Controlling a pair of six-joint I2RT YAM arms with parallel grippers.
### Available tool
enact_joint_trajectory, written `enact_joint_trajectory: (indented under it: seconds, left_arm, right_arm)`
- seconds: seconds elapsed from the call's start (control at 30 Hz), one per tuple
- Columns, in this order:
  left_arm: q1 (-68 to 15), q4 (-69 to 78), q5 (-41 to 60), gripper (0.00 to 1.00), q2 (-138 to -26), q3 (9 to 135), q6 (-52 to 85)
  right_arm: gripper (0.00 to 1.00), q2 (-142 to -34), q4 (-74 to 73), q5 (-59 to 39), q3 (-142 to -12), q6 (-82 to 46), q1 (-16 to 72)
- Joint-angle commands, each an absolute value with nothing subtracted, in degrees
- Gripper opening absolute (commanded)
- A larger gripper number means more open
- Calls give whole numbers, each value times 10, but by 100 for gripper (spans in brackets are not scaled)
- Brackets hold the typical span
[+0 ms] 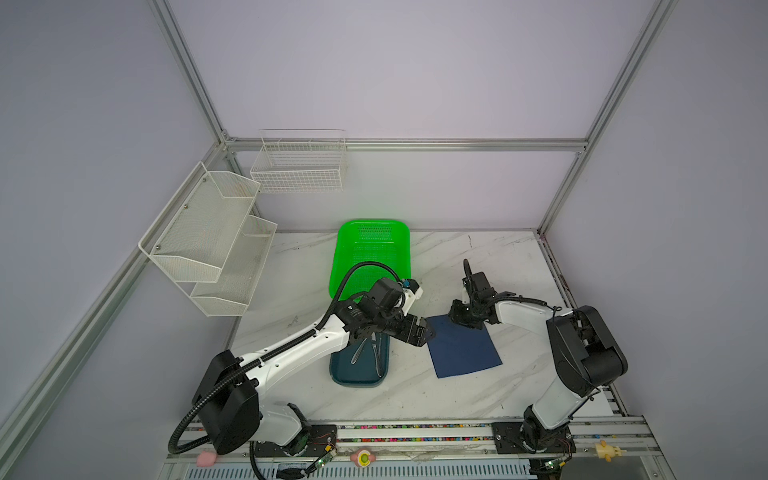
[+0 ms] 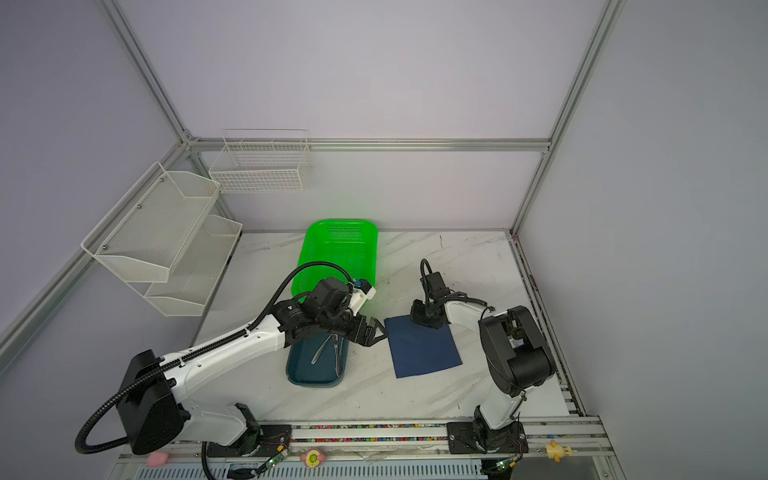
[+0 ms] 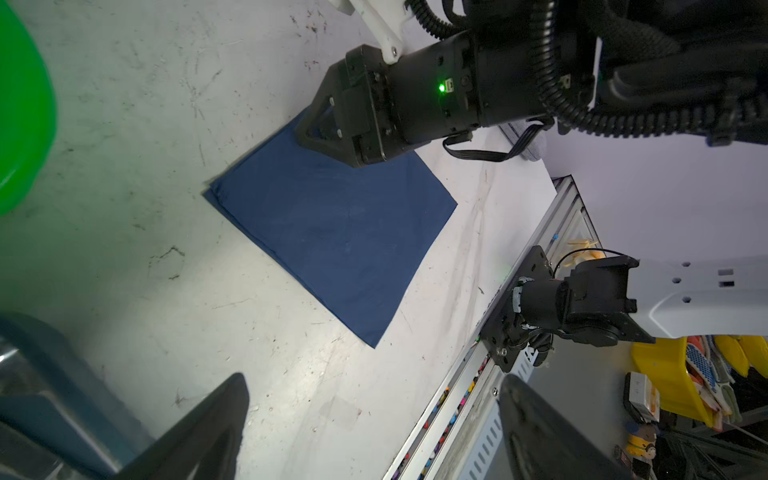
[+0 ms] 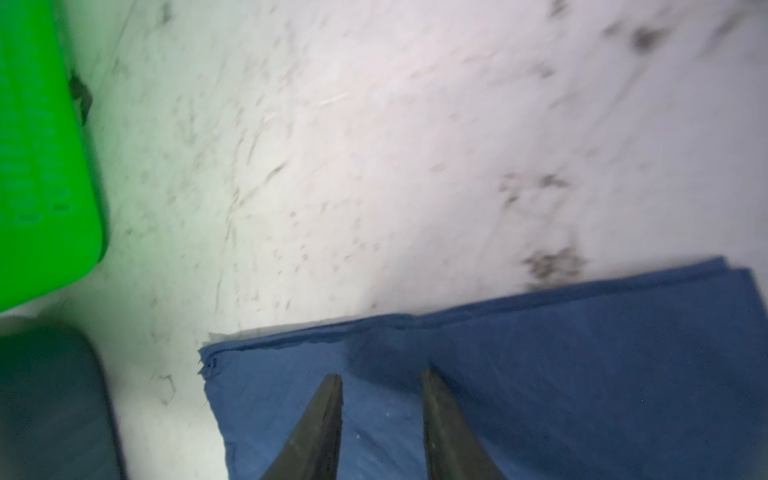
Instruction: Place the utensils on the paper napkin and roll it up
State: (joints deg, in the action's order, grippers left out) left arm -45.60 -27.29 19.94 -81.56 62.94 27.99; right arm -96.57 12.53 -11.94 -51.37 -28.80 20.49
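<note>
My left hand (image 2: 380, 330) hangs released beside the navy blue paper napkin (image 2: 422, 349), flat on the white marbled tabletop (image 2: 374, 395). Both top views show the silver metal utensils (image 2: 318, 355) in the dark teal tray (image 2: 316, 384); the right wrist view shows my right hand (image 4: 382, 399) part-open over the napkin.

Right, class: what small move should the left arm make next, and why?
Probably swing the left gripper to the napkin's near-left corner and grasp it: its fingers are open and empty, the utensils lie in the tray, and the paper napkin lies flat, holding no utensil.
</note>
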Motion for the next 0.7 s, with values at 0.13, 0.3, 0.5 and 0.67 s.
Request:
enact_joint_trajectory:
  seconds: [0.13,0.3,0.5,0.67]
  left_arm:
    - [-478,-240,195,82,-909,748,321]
    - [-503,-255,230,67,-990,812,314]
    - [-540,-315,223,56,-1084,892,302]
    - [-551,-360,226,48,-1156,941,284]
  right_arm:
    - [36,-872,156,-13,-417,-441,153]
    - [38,-780,173,-34,-401,-436,139]
    - [37,-720,207,-83,-381,-351,22]
    - [36,-671,213,-79,-365,-353,18]
